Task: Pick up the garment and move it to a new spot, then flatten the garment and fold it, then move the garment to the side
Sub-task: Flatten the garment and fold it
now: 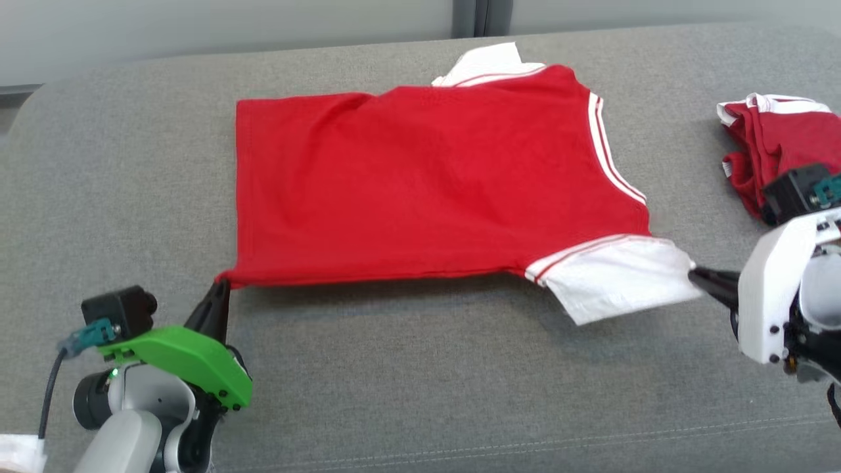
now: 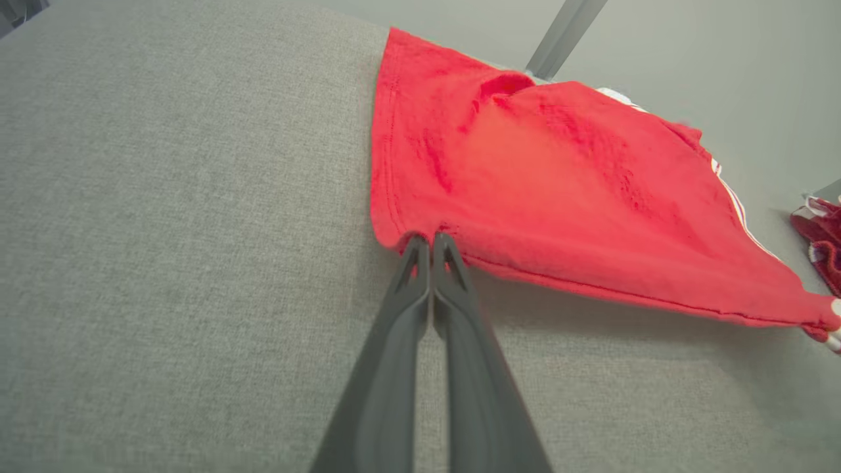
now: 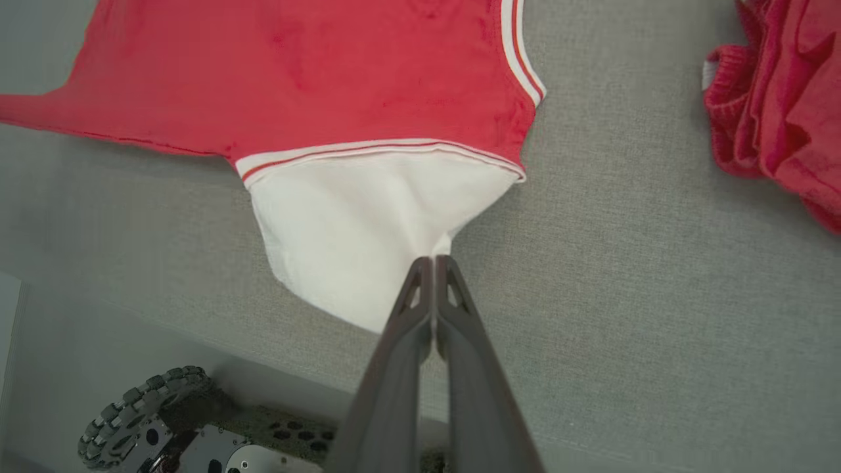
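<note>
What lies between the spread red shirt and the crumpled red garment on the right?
Only bare grey upholstery separates the red shirt and the crumpled garment, seen in the head view.

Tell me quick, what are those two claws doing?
The left gripper is shut on the red shirt, at its hem corner.
The right gripper is shut on the shirt's white sleeve.
</note>
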`<state>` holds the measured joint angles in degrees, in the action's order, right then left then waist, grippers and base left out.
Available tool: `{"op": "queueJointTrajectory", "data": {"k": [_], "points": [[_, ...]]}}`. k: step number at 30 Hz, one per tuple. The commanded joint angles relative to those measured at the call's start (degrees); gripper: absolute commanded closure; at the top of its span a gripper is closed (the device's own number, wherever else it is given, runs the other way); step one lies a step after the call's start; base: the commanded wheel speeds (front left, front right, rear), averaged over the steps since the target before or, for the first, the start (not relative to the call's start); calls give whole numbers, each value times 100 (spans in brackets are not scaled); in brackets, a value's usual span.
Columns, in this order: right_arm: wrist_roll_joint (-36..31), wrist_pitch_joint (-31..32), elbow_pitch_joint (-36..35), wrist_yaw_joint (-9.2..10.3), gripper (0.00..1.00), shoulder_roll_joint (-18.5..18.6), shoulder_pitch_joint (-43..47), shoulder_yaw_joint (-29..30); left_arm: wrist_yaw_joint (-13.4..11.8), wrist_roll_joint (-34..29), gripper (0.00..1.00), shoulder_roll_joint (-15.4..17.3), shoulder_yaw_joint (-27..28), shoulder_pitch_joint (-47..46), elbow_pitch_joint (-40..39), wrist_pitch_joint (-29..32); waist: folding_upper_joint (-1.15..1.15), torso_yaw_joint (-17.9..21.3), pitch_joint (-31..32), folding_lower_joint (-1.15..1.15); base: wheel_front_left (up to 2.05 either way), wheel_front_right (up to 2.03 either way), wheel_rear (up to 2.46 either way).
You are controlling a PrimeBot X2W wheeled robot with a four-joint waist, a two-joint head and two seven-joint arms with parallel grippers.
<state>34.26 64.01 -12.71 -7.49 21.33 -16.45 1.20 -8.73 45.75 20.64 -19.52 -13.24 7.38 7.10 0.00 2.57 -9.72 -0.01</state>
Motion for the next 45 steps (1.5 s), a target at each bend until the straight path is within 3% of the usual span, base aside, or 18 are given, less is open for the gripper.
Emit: {"op": "queueJointTrajectory", "data": {"k": [1, 11, 22, 29, 35, 39, 45], "points": [[-58, 143, -131, 1, 100, 78, 333, 68, -95, 27, 100, 19, 3, 228, -84, 32, 0, -24, 160, 1, 0, 0, 0], [143, 548, -396, 1, 100, -184, 1523, 323, -602, 195, 100, 141, -73, 1230, -529, 481, 0, -92, 454, 1, 0, 0, 0], [284, 925, -781, 0, 100, -437, 2398, 615, -829, 78, 100, 467, -225, 1715, -954, 843, 0, -269, 617, 1, 0, 0, 0], [257, 546, -771, 1, 100, -655, 1936, 674, -846, -17, 100, 451, -295, 1353, -946, 957, 0, -315, 525, 1, 0, 0, 0], [67, 91, -363, 1, 100, -880, 1068, 831, -805, -178, 100, 384, -480, 764, -633, 1147, 0, -377, 387, 1, 0, 0, 0], [-54, -445, 112, 1, 100, -803, 279, 666, -781, -656, 100, 565, -809, 151, -245, 1409, 0, -424, 231, 1, 0, 0, 0], [-199, -1422, 1020, 1, 100, -464, -500, 176, -540, -1247, 100, 636, -1348, -741, 277, 1786, 0, -529, -5, 1, 0, 0, 0]]}}
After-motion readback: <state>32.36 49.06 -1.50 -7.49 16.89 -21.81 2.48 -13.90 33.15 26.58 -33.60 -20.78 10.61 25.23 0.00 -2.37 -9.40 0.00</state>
